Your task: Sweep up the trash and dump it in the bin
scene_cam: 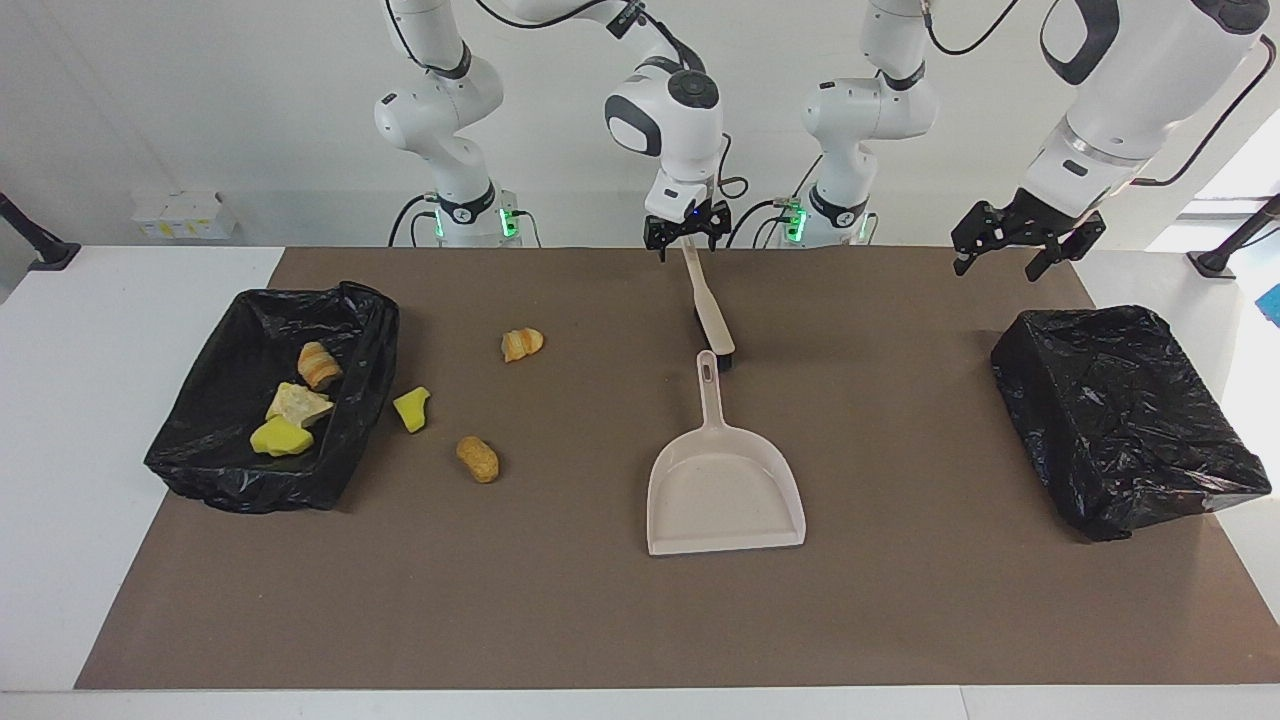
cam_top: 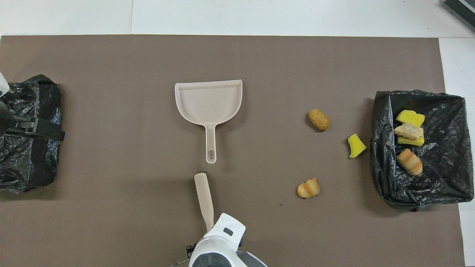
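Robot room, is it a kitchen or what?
It looks like a robot lab, not a kitchen. Two white arms stand at a table with a brown mat. A dustpan, a brush and pretend trash lie there for practice.
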`<state>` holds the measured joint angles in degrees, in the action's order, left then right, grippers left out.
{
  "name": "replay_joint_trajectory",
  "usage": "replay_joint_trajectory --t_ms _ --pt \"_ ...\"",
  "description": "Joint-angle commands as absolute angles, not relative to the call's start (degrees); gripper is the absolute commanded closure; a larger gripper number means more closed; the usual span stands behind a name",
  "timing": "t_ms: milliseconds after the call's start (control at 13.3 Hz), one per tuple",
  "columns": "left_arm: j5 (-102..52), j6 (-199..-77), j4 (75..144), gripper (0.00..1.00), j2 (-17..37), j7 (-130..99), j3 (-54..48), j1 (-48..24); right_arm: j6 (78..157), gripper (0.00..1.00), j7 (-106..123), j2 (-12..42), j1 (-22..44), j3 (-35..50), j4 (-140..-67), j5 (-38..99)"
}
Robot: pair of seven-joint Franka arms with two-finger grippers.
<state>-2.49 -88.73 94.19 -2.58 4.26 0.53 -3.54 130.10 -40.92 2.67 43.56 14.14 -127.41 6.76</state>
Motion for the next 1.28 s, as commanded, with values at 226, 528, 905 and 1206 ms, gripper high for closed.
replay_joint_trajectory --t_ms 226,528,905,1206 --pt "-1.9 -90.2 95.5 0.00 -4.0 4.8 1.0 -4.0 131.0 0.22 -41.5 2.6 44.6 13.8 -129.3 8.2" --pt "-1.9 -93.2 96.1 0.00 -3.8 5.2 1.0 -4.0 131.1 0.25 -42.4 3.1 45.8 13.8 -129.6 8.2" --pt "-1.9 -93.7 96.2 0.00 -3.4 10.5 1.1 -3.0 131.0 0.80 -44.6 3.1 45.9 13.8 -129.4 8.1" --pt "-1.9 -94.8 96.3 0.00 -3.3 10.5 1.1 -2.9 127.6 1.00 -53.1 1.9 46.0 13.7 -128.6 8.1"
